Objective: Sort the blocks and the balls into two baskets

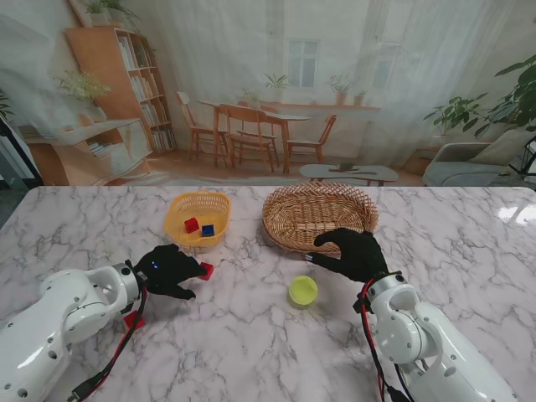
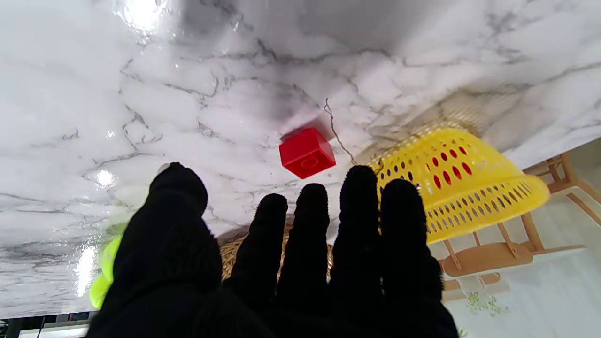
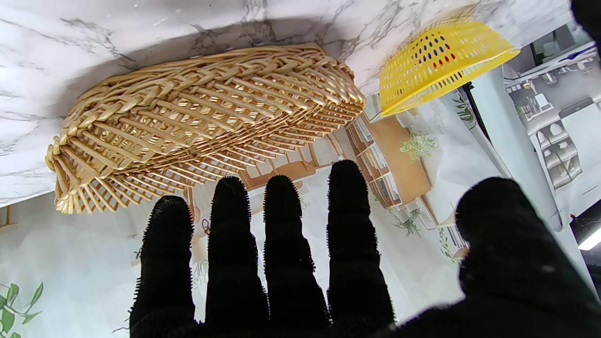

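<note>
Blocks: 2 in yellow basket (image 1: 198, 216), red block (image 1: 206, 270) on table just beyond left hand (image 1: 170, 270), fingers spread, empty. Ball (image 1: 303, 291) unsorted beside empty, open-fingered right hand (image 1: 352, 254); wicker basket (image 1: 318, 216) empty.

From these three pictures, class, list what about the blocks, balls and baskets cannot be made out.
- Wicker basket: the contents in the right wrist view, which shows only its outside wall, and the right hand covers part of the rim in the stand view.
- Yellow-green ball: in the left wrist view, largely hidden behind the left hand.
- Red object under the left forearm: partly covered by a cable in the stand view.
</note>
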Robot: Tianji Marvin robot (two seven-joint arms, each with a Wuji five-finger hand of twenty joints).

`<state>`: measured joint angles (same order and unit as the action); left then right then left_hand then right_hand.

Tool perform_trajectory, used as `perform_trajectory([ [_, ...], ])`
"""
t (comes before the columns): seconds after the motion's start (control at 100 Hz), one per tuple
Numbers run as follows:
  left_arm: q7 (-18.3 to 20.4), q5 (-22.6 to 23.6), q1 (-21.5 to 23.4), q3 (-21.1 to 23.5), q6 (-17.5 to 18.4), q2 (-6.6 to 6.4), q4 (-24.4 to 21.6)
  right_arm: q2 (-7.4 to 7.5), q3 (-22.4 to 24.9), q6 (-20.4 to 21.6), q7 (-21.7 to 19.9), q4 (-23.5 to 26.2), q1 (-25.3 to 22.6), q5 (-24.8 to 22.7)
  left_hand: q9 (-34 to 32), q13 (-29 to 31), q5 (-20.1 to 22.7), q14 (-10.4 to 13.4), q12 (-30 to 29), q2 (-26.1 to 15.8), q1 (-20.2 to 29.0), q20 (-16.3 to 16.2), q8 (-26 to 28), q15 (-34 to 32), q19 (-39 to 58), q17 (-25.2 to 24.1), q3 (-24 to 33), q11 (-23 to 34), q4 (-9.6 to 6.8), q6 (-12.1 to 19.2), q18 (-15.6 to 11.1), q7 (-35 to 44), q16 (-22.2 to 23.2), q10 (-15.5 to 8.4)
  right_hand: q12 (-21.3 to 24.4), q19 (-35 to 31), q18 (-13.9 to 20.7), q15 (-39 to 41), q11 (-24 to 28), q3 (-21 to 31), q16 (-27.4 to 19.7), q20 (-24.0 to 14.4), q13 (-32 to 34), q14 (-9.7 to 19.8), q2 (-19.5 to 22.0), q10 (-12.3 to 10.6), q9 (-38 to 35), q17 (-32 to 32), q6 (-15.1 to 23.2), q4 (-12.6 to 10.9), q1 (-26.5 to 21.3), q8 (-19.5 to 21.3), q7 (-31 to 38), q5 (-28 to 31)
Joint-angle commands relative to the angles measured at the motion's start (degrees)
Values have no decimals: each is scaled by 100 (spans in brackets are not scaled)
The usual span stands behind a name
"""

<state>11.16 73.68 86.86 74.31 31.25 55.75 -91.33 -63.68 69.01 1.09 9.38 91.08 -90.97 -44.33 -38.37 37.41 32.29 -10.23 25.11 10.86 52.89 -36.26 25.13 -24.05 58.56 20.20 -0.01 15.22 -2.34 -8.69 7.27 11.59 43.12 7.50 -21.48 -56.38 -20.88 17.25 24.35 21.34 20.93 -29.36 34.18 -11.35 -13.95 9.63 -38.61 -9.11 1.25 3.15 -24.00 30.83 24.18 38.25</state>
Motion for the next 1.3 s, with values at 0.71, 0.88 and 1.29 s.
perform_trajectory([
  [0.71, 49, -300, -811, -1017, -681, 16, 860, 4, -43, -37, -55, -58, 39, 13, 1694, -1168, -891, -245, -1383, 158, 69, 968, -527, 895, -1058, -484, 46, -1127, 57, -919, -228, -637, -1825, 850, -28, 49, -90, -231, 47, -82, -43, 46, -24, 7, 262, -4, 27, 87, -56, -150, -171, -70, 43, 101],
  [0.88, 20, -431, -996, -1235, -844, 26, 1070, 3, -49, -39, -50, -67, 47, 15, 1609, -1051, -827, -198, -1222, 138, 290, 979, -543, 696, -905, -380, 159, -873, 28, -1056, -324, -580, -1756, 847, -28, 47, -88, -227, 47, -83, -42, 45, -19, 13, 259, -3, 27, 84, -59, -150, -169, -69, 45, 103],
  [1.29, 86, -647, -1245, -1604, -1140, 31, 1398, 4, -54, -37, -52, -77, 56, 8, 1699, -844, -923, -150, -1004, 24, 565, 969, -529, 505, -739, -234, 259, -607, 19, -1186, -413, -595, -1558, 895, -29, 51, -85, -227, 52, -81, -42, 46, -20, 15, 258, -10, 18, 89, -53, -151, -171, -69, 45, 105],
])
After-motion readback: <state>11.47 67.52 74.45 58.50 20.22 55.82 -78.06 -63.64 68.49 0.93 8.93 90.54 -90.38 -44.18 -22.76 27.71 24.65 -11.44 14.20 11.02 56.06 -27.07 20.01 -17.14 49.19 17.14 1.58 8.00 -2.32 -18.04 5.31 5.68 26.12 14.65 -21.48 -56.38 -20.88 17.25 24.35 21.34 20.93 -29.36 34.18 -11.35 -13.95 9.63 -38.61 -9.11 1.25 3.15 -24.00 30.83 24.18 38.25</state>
